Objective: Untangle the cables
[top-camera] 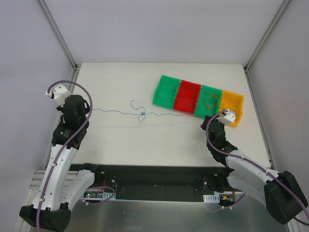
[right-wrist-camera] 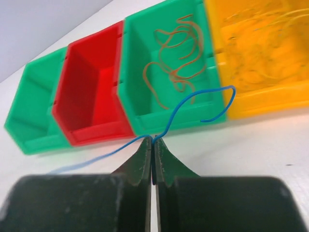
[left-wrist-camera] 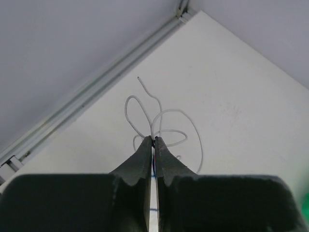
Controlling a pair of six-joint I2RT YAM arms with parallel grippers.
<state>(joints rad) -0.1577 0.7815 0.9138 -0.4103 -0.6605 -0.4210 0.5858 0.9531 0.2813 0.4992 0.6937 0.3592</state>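
A thin blue cable (top-camera: 116,112) runs taut across the table between my two grippers. It has a small knot (top-camera: 143,116) near its middle and a loose end behind the knot. My left gripper (top-camera: 90,110) is shut on the cable's left end. In the left wrist view the gripper (left-wrist-camera: 154,139) pinches a blue strand, and pale looped wire (left-wrist-camera: 166,123) lies just beyond the tips. My right gripper (top-camera: 203,121) is shut on the cable's right part. In the right wrist view the gripper (right-wrist-camera: 153,140) holds the blue cable (right-wrist-camera: 193,99), and its free end curls off to the right.
A row of bins stands at the back right: green (top-camera: 166,91), red (top-camera: 188,96), green (top-camera: 209,100) holding orange strands (right-wrist-camera: 176,53), and yellow (top-camera: 232,105) holding yellow strands. The enclosure wall and rail (left-wrist-camera: 96,92) run close behind the left gripper.
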